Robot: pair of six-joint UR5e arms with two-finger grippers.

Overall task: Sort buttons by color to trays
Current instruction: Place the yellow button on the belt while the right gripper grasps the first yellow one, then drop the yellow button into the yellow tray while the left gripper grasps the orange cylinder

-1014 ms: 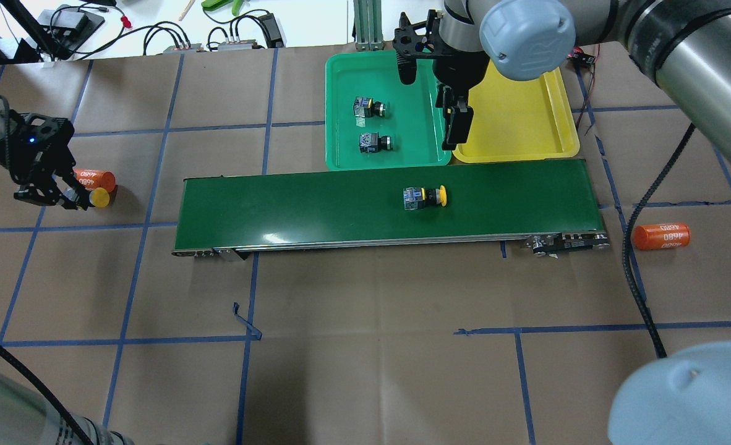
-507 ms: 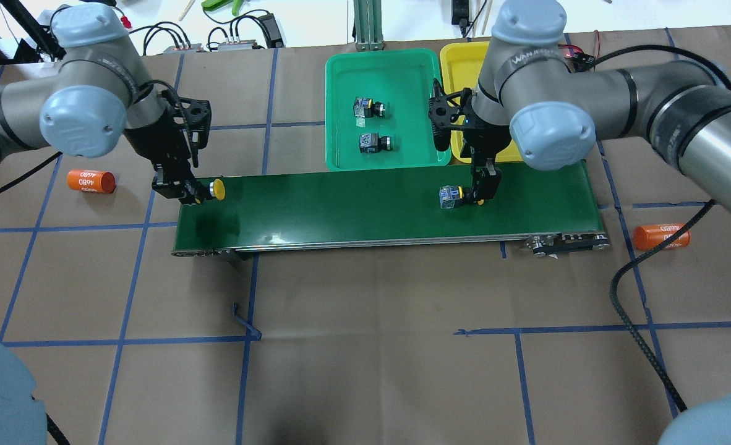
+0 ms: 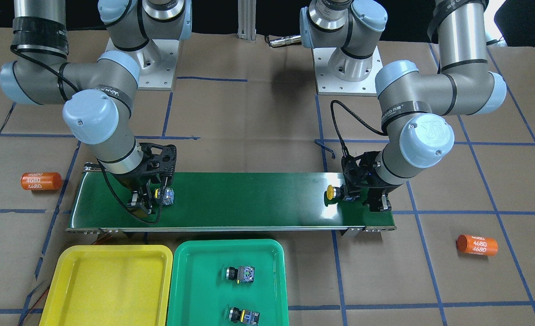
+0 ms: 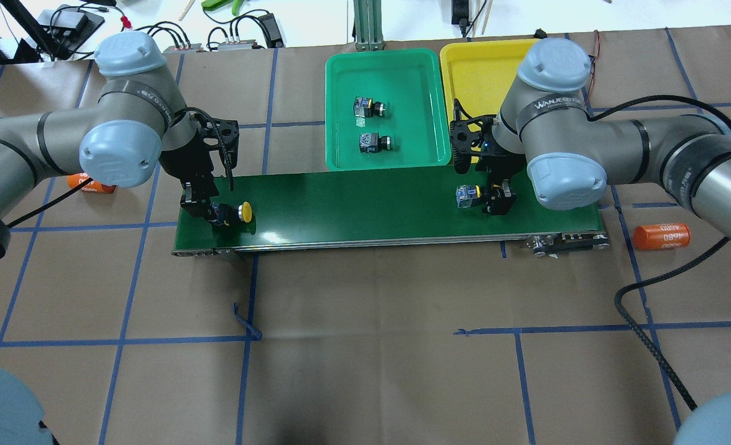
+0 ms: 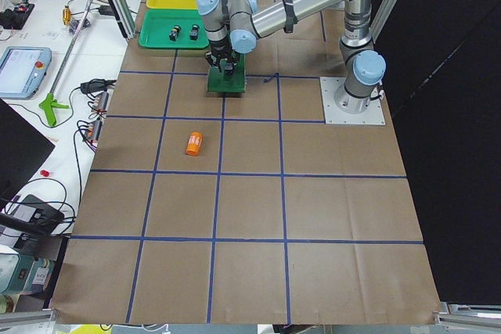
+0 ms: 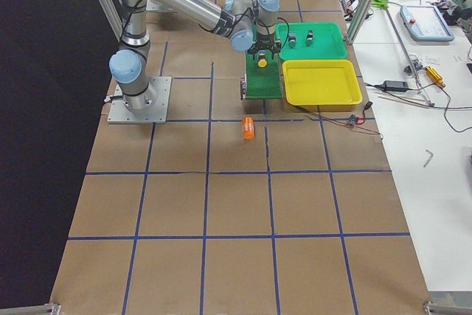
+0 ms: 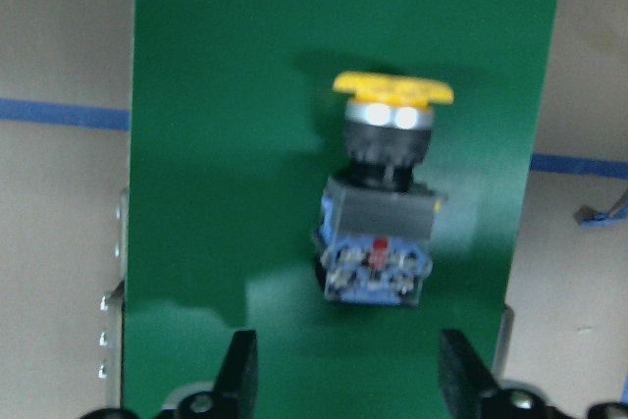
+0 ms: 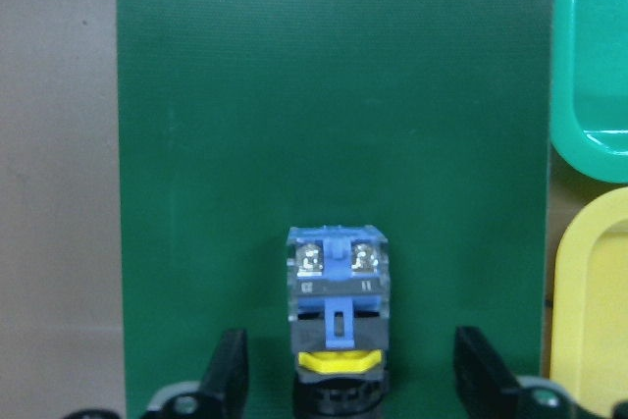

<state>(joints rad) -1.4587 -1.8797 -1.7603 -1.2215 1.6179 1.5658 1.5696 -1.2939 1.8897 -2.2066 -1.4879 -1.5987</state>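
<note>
A yellow button (image 4: 234, 213) lies on its side at the left end of the belt. In the left wrist view the yellow button (image 7: 383, 205) lies just ahead of my left gripper (image 7: 350, 380), which is open and not touching it. A second yellow button (image 4: 468, 196) lies near the belt's right end. In the right wrist view this button (image 8: 339, 277) has its cap between the spread fingers (image 8: 232, 378) of my open right gripper (image 8: 355, 380). Two green buttons (image 4: 368, 108) (image 4: 375, 143) lie in the green tray (image 4: 341, 74). The yellow tray (image 4: 474, 68) holds nothing that I can see.
The long dark-green conveyor belt (image 4: 353, 204) runs across the table in front of both trays. One orange "4680" cylinder (image 4: 661, 236) lies right of the belt. Another (image 4: 84, 183) lies left of it, partly behind my left arm. Cables and tools lie beyond the table's far edge.
My left gripper carried its yellow button onto the belt's left end and opened; the button now lies free. The other button moved right along the belt, with my right gripper over it.
</note>
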